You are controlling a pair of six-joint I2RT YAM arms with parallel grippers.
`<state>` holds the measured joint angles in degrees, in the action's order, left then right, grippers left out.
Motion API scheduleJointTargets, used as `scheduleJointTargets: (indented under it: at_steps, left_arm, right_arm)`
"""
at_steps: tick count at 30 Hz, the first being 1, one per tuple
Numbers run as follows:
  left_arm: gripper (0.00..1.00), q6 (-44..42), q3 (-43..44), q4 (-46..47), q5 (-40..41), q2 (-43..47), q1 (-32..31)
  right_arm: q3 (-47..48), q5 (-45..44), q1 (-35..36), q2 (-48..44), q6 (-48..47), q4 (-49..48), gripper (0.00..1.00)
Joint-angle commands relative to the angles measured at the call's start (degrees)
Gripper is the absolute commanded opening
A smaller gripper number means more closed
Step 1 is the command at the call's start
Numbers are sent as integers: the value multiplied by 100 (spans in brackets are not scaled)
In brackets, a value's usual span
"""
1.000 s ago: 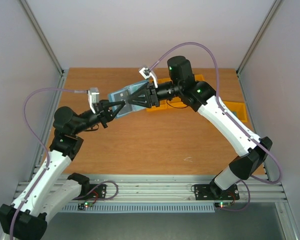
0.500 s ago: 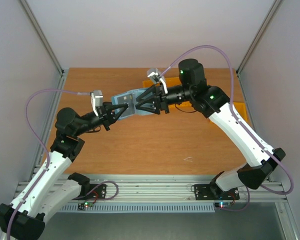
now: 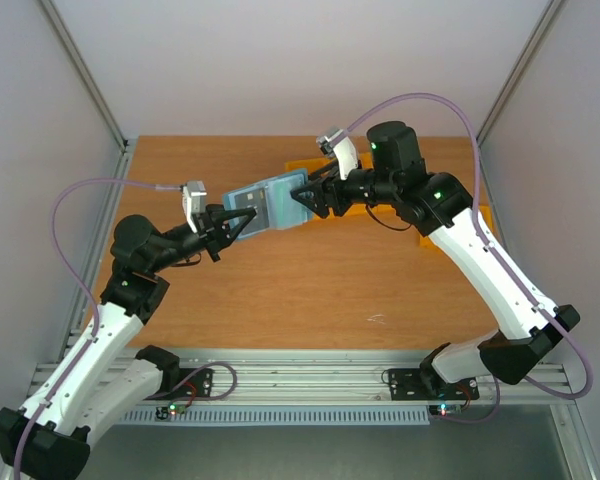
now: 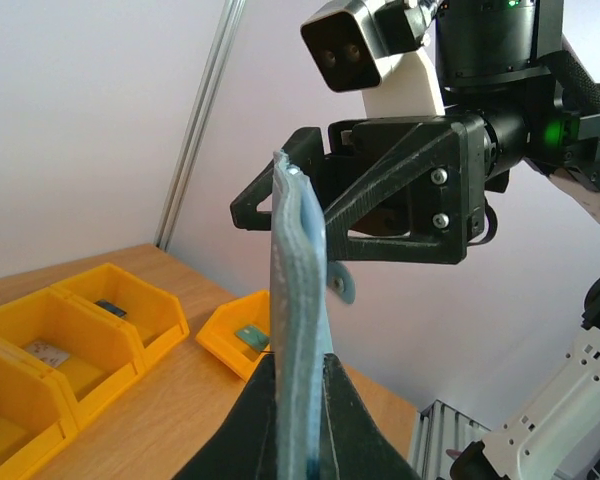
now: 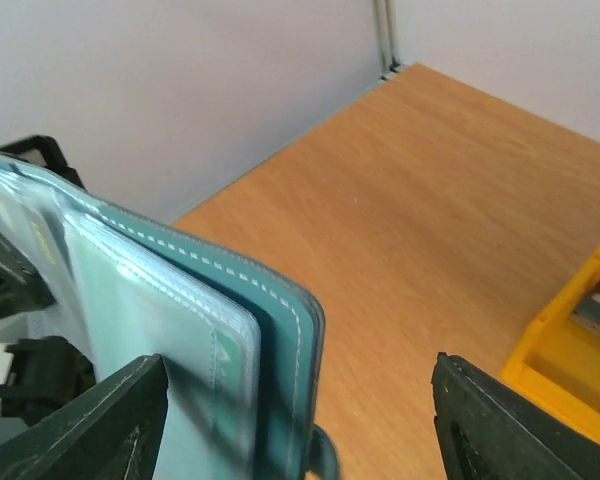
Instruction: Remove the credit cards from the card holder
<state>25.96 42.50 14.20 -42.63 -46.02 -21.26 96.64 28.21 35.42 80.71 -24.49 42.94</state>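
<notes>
**While pinched at one edge, held clear of the wooden table**

Far left of the top view: pale grey wall (image 3: 20, 150), edged by a slanting aluminium post (image 3: 86, 75). Along the bottom: ribbed metal rail (image 3: 310, 375) under both arm bases. Across the middle: orange-brown wooden table (image 3: 310, 290), smooth and matt, marked by a faint pale scuff (image 3: 377, 319) lower right of centre.

Left of centre, above that wood: left gripper (image 3: 248, 218), clamped tight on the left edge of the card holder (image 3: 267, 203). From the left wrist, seen edge-on: teal, stitched, upright between the two black fingers, layers lying close together. Just above centre in the top view, tilted, pale face up. Inside its clear sleeves, at the left of the right-wrist view: pale credit cards (image 5: 35, 235), number impossible to tell.

Immediately right of the holder: right gripper (image 3: 305, 197), spread wide, gripping nothing. In the right-wrist view, one finger (image 5: 110, 430) at lower left under the holder's corner, contact unclear. At lower right, the other finger (image 5: 500, 430), well apart from it.

Further right: yellow bins (image 3: 483, 218) at the table's right edge and behind the right gripper, small items inside. Far right: second grey wall (image 3: 580, 180) and matching post (image 3: 518, 72).
</notes>
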Motion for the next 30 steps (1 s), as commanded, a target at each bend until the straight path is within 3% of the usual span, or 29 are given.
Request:
scheduleJointTargets:
  at_steps: [1,5,9,11,14,17,21,23,26,30]
  left_arm:
    - [0,-150,-4,368,-158,150,-19]
    - [0,-143,12,386,-214,141,-19]
    - [0,-145,5,395,-303,139,-21]
    - [0,-148,12,384,-303,137,-19]
    - [0,-168,14,366,-277,142,-19]
    - [0,-178,1,356,-200,134,-19]
    - [0,-245,-20,255,-49,137,-19]
    - [2,-287,-29,206,-44,156,-19]
    - [23,-295,-35,186,-120,201,9]
    - [27,-260,6,140,-65,358,172]
  right_arm:
    - [40,-552,-39,-75,-287,319,74]
    - [152,136,-49,93,-330,369,74]
    - [193,1402,-46,291,-296,186,71]
    - [278,2074,-46,436,-215,162,64]
    - [327,2484,-35,545,-97,40,42]
    - [247,2733,-28,559,61,-209,21]
    - [254,2700,-26,542,63,-220,3]
    - [248,2734,-36,509,32,-240,1]
    - [233,2779,-119,446,-10,-252,1]
    - [198,2976,-356,364,-9,-231,1]
